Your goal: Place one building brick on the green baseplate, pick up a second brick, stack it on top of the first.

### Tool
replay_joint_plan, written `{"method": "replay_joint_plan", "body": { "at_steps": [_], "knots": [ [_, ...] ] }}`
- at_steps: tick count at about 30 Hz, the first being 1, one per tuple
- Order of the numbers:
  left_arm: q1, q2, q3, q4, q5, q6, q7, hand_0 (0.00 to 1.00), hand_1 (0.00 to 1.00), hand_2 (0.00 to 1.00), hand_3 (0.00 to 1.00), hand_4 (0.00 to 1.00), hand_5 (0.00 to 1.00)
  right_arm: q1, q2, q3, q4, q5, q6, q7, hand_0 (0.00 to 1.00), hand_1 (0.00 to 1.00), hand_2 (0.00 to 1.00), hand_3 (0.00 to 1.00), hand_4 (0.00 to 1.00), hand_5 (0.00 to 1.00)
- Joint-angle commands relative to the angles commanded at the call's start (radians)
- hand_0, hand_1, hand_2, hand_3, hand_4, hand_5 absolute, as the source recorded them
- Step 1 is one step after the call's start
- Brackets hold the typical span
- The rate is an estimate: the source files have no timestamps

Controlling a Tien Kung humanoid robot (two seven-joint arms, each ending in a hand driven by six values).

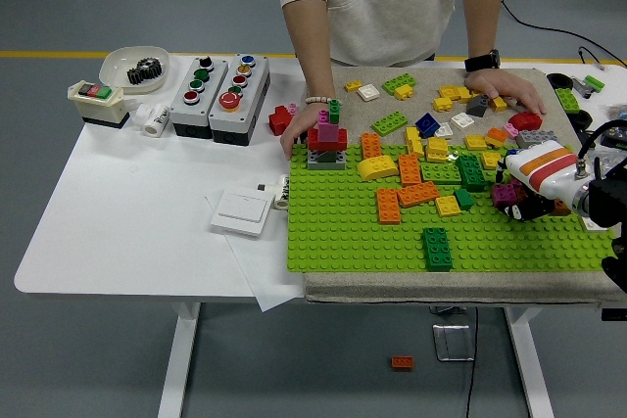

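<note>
The right hand (524, 193) comes in low from the right, its fingers mostly hidden under the white wrist shell; they seem curled on a magenta brick (505, 193) resting on the green baseplate (353, 237), though the grip is hard to make out. The left hand is out of view. Two orange bricks (409, 183) and one dark green brick (437, 248) lie near it. A person's two hands (502, 85) rest at the far side, beside one small tower (327, 142).

White right hand (534, 178), red and orange stripes, black arm (605, 205)
</note>
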Motion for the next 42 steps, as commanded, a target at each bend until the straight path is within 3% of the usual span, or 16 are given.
{"method": "replay_joint_plan", "body": {
  "at_steps": [28, 42],
  "knots": [
    [-0.005, 0.001, 0.000, -0.002, 0.001, -0.002, 0.002, 0.815, 0.817, 0.815, 0.628, 0.724, 0.676, -0.002, 0.000, -0.005, -0.002, 0.000, -0.049, 0.010, 0.194, 0.157, 0.247, 0.486, 0.783, 0.448],
    [-0.003, 0.000, -0.001, 0.000, 0.001, -0.004, 0.001, 0.815, 0.817, 0.815, 0.628, 0.724, 0.677, -0.022, -0.045, 0.030, 0.121, 0.000, -0.057, 0.012, 0.192, 0.154, 0.248, 0.488, 0.774, 0.443]
  ]
}}
